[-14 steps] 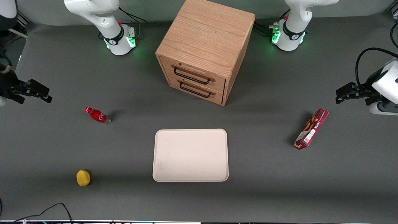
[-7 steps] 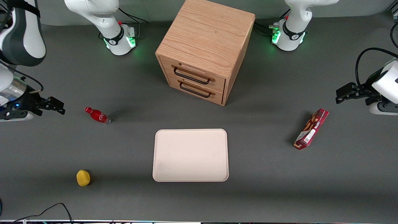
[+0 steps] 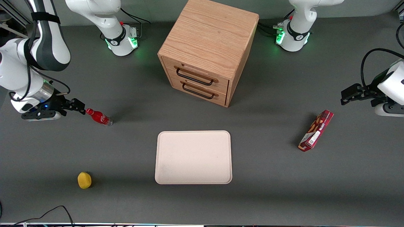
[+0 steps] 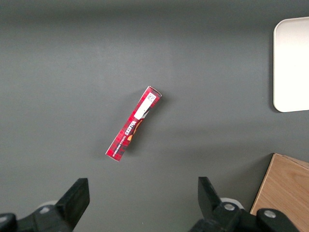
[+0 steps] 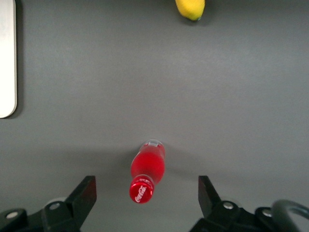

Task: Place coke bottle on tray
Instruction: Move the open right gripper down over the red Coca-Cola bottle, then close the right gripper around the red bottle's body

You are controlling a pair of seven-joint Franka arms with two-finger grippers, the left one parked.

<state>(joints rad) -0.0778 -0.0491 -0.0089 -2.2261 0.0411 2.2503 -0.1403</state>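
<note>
Since a second ago my right arm has swung in from the working arm's end of the bench, and the gripper (image 3: 82,110) now sits just beside the red cap of the coke bottle (image 3: 99,117). Nothing else has budged: tray (image 3: 193,157), lemon (image 3: 84,180), snack box (image 3: 316,130), wooden drawer cabinet (image 3: 206,50) are all where they were.

From the right wrist cam the bottle (image 5: 146,170) stands upright on the bare bench, well apart from the tray (image 5: 7,58), with the lemon (image 5: 190,8) off on its own. The fingers (image 5: 85,193) are spread wide and hold nothing, and the bottle lines up about midway between them.

So I reckon the step is the approach for the grasp. How I'd do it:
- keep the bottle centred between the fingers so neither tip clips it first, it's small and looks tippy
- come down far enough to pinch the red body, not the cap
- close gently, then lift straight up before swinging over to the tray
- set it down in the middle of the tray, away from the low rim
</note>
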